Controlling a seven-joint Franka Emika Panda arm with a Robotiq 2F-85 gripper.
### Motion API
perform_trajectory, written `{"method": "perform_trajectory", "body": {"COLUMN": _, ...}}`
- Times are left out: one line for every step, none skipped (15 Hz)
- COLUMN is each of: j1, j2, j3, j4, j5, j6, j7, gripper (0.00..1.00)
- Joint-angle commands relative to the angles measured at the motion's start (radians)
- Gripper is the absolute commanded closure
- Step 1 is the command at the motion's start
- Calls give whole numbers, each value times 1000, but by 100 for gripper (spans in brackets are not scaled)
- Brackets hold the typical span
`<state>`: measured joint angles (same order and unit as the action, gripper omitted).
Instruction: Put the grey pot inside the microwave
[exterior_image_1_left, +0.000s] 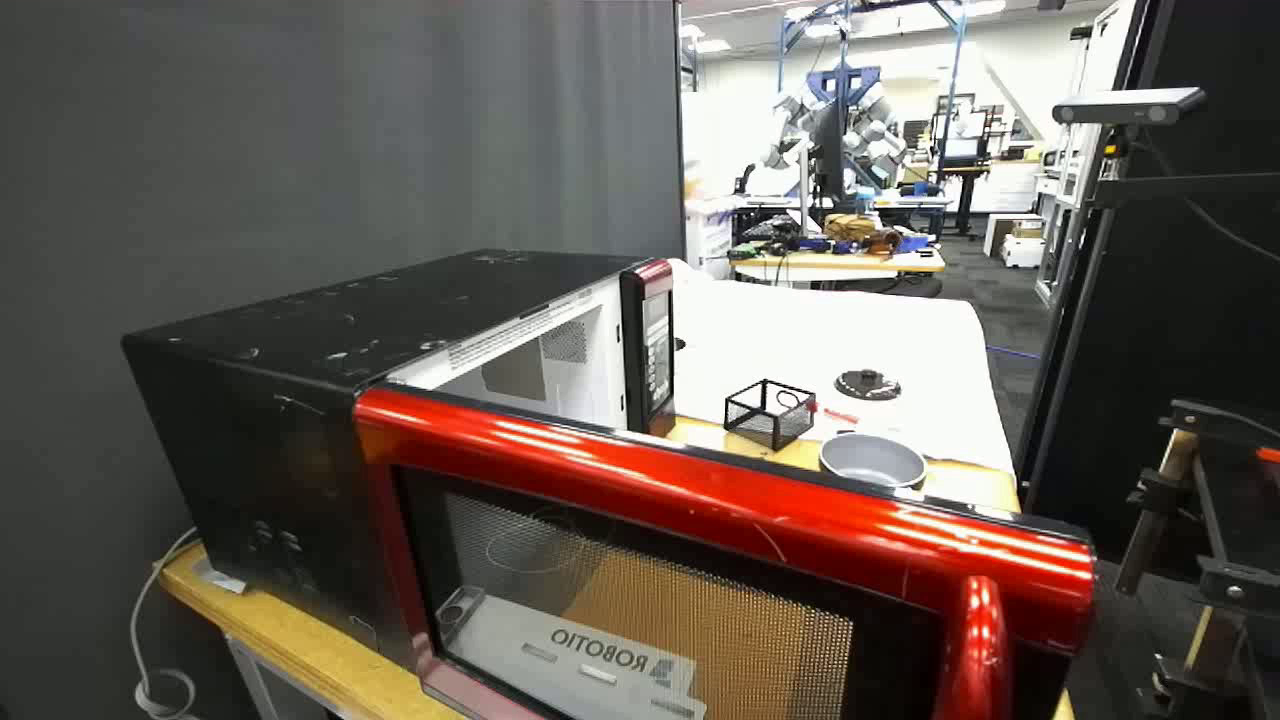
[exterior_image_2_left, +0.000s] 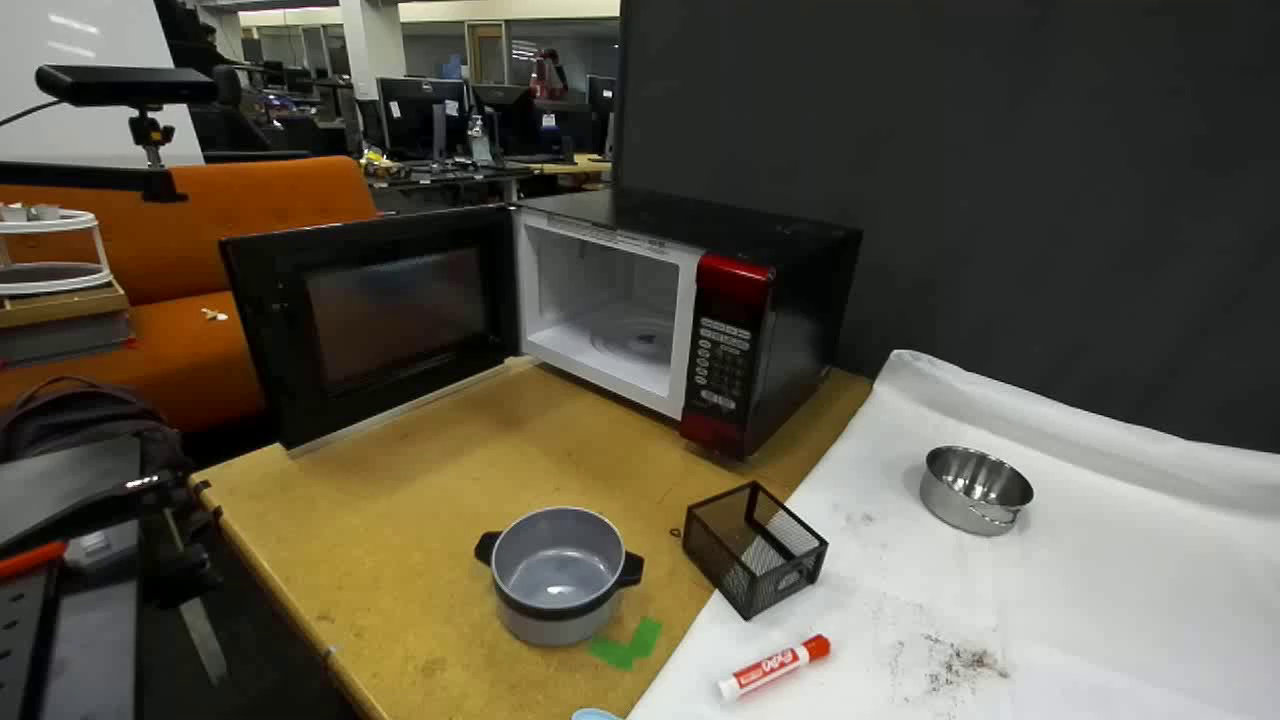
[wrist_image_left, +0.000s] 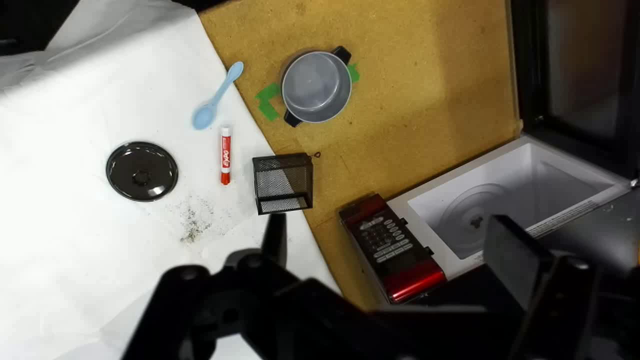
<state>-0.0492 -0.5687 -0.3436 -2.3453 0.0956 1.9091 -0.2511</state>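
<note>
The grey pot (exterior_image_2_left: 557, 625) stands upright and uncovered on the wooden table, with two black side handles. It also shows in the wrist view (wrist_image_left: 316, 87) at top centre and in an exterior view (exterior_image_1_left: 873, 460), partly hidden behind the door's top edge. The microwave (exterior_image_2_left: 735, 350) stands at the back of the table with its door (exterior_image_1_left: 720, 475) swung wide open. Its pale interior holds only a turntable (wrist_image_left: 475, 220). My gripper (wrist_image_left: 390, 223) is open and empty, high above the scene, its fingers spread over the microwave's control-panel side. It is out of both exterior views.
A black mesh basket (exterior_image_2_left: 755, 550) stands between the pot and the white sheet (exterior_image_2_left: 1100, 600). A red marker (wrist_image_left: 226, 155), a blue spoon (wrist_image_left: 218, 97), a black lid (wrist_image_left: 142, 171) and a steel bowl (exterior_image_2_left: 975, 490) lie about. The open door (exterior_image_2_left: 390, 320) juts along the table's side edge.
</note>
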Motion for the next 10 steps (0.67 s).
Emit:
{"method": "perform_trajectory", "body": {"j1": -34, "j2": 7, "j3": 26, "j4": 4, "j5": 18, "j6": -5, "j7": -16, "gripper": 0}}
{"method": "perform_trajectory", "body": {"j1": -34, "j2": 7, "j3": 26, "j4": 4, "j5": 18, "j6": -5, "j7": -16, "gripper": 0}}
{"method": "perform_trajectory", "body": {"j1": -34, "j2": 7, "j3": 26, "j4": 4, "j5": 18, "j6": -5, "j7": -16, "gripper": 0}}
{"method": "perform_trajectory", "body": {"j1": -34, "j2": 7, "j3": 26, "j4": 4, "j5": 18, "j6": -5, "j7": -16, "gripper": 0}}
{"method": "perform_trajectory", "body": {"j1": -34, "j2": 7, "j3": 26, "j4": 4, "j5": 18, "j6": -5, "j7": -16, "gripper": 0}}
{"method": "perform_trajectory", "body": {"j1": -34, "j2": 7, "j3": 26, "j4": 4, "j5": 18, "j6": -5, "j7": -16, "gripper": 0}}
{"method": "perform_trajectory", "body": {"j1": -34, "j2": 7, "j3": 26, "j4": 4, "j5": 18, "j6": -5, "j7": -16, "gripper": 0}}
{"method": "perform_trajectory", "body": {"j1": -34, "j2": 7, "j3": 26, "j4": 4, "j5": 18, "j6": -5, "j7": -16, "gripper": 0}}
{"method": "perform_trajectory", "body": {"j1": -34, "j2": 26, "j3": 36, "j4": -8, "j5": 26, "j6": 23, "j7": 13, "gripper": 0}}
{"method": "perform_trajectory", "body": {"j1": -34, "j2": 43, "j3": 43, "j4": -18, "j5": 46, "j6": 46, "j7": 46, "gripper": 0}}
